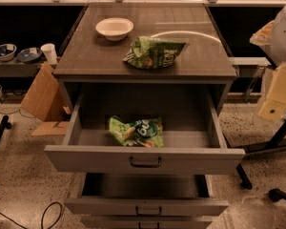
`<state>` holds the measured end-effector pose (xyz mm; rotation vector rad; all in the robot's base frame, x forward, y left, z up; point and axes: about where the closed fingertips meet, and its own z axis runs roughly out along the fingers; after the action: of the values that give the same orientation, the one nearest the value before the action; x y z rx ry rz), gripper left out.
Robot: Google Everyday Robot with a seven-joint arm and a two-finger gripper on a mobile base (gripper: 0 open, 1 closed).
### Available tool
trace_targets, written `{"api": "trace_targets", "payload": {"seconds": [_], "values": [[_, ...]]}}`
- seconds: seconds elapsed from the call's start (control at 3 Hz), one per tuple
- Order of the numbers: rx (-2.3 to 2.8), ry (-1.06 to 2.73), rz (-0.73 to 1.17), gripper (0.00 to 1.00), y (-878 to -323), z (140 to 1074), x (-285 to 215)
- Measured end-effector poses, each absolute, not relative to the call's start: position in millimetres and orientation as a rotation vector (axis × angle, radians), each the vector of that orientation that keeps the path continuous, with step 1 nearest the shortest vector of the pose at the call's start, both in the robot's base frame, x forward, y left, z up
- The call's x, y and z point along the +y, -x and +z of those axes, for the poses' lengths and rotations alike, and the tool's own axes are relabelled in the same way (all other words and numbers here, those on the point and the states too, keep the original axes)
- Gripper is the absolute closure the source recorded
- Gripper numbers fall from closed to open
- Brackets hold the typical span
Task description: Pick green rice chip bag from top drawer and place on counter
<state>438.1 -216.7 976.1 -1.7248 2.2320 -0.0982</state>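
Note:
The top drawer (144, 159) of the grey cabinet is pulled wide open, with a dark bail handle on its front. The green rice chip bag (137, 132) lies crumpled on the drawer floor, left of middle, its white letters on a dark green patch facing up. The counter (95, 56) is the dark wood-grain top of the cabinet. My gripper (275, 97) seems to be the pale part at the right edge, level with the drawer and well right of it, holding nothing that I can see.
A darker green leafy bag (153, 52) and a white bowl (114, 28) lie on the counter. A lower drawer (145, 205) is also open. A cardboard piece (42, 99), bowls and a cup stand to the left; dark stand legs (276, 142) to the right.

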Motion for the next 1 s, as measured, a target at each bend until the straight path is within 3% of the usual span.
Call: {"api": "trace_targets", "payload": {"seconds": [0.33, 1.0], "values": [[2.225, 1.735, -0.105, 0.00, -439.1, 976.4, -214.7], [2.014, 2.002, -0.271, 0.00, -470.5, 983.7, -157.0]]}}
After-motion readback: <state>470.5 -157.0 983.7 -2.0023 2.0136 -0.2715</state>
